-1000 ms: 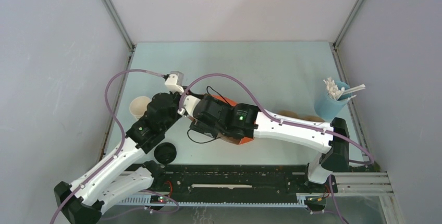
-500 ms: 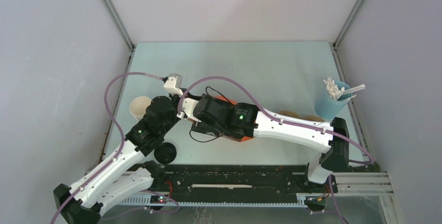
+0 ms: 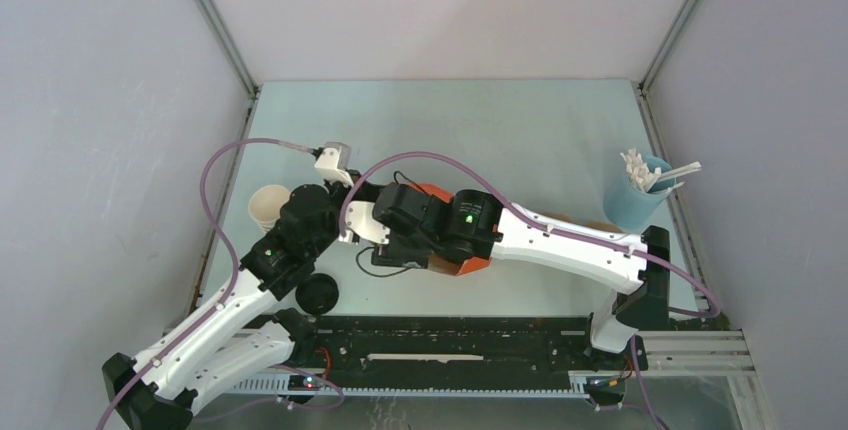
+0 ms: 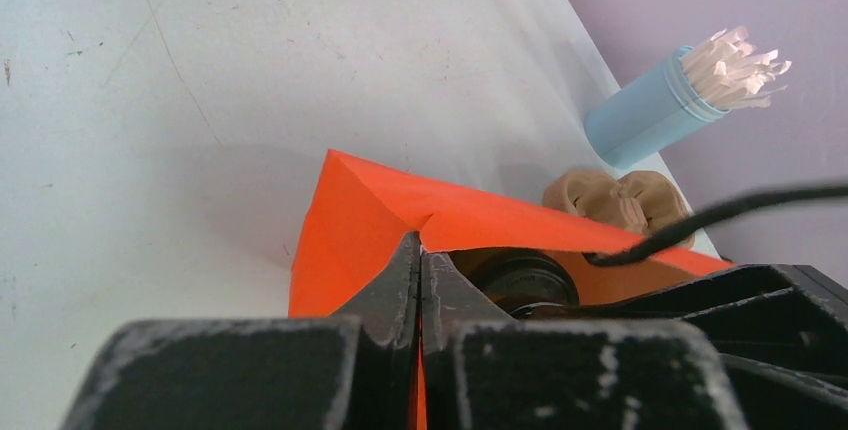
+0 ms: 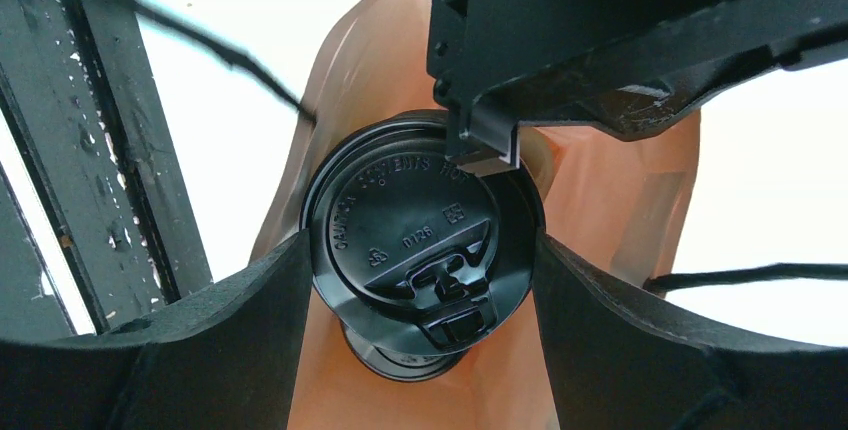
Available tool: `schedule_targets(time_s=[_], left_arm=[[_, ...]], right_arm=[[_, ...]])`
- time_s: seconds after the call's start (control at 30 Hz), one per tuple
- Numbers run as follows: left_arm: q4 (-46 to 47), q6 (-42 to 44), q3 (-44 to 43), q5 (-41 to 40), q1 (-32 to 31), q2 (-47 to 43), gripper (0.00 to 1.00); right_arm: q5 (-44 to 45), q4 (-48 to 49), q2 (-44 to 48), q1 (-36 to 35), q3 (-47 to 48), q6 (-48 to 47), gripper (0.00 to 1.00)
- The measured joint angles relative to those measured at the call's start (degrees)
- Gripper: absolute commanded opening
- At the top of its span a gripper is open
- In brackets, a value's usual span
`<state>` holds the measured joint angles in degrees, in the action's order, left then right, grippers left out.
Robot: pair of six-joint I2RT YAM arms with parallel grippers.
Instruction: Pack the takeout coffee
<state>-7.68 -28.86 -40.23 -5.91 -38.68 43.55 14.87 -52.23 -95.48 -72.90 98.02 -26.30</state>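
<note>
An orange paper bag (image 4: 360, 220) stands at mid-table, mostly hidden under both arms in the top view (image 3: 472, 266). My left gripper (image 4: 420, 250) is shut on the bag's upper edge and holds its mouth open. One takeout coffee (image 5: 410, 240), seen from above as a round black lid, sits between the fingers of my right gripper (image 5: 420, 250), which press on both sides of it over the bag's mouth. A second black lid (image 5: 400, 365) shows lower down inside the bag. The left wrist view also catches a black lid (image 4: 525, 280) inside the bag.
A blue holder of white stirrers (image 3: 638, 190) stands at the right edge. Brown cardboard pieces (image 4: 615, 198) lie beside the bag. A lidless cup stack (image 3: 267, 205) and a loose black lid (image 3: 318, 295) sit by the left arm. The black rail (image 3: 450, 345) runs along the near edge.
The right arm's wrist has turned slightly over the bag. The left arm has barely moved, still pinching the bag's edge.
</note>
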Motion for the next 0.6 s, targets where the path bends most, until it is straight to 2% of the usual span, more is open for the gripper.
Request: schedule_targets(time_s=[0.27, 0.6], left_arm=[[-0.61, 0.39, 0.00, -0.09, 0.00, 0.00, 0.00], [-5.22, 0.87, -2.51, -3.61, 0.09, 0.72, 0.00]], right_arm=[[0.20, -0.63, -0.85, 0.11, 0.09, -0.63, 0.40], [0.94, 7.21, 0.31, 1.25, -8.66, -0.48, 0.39]])
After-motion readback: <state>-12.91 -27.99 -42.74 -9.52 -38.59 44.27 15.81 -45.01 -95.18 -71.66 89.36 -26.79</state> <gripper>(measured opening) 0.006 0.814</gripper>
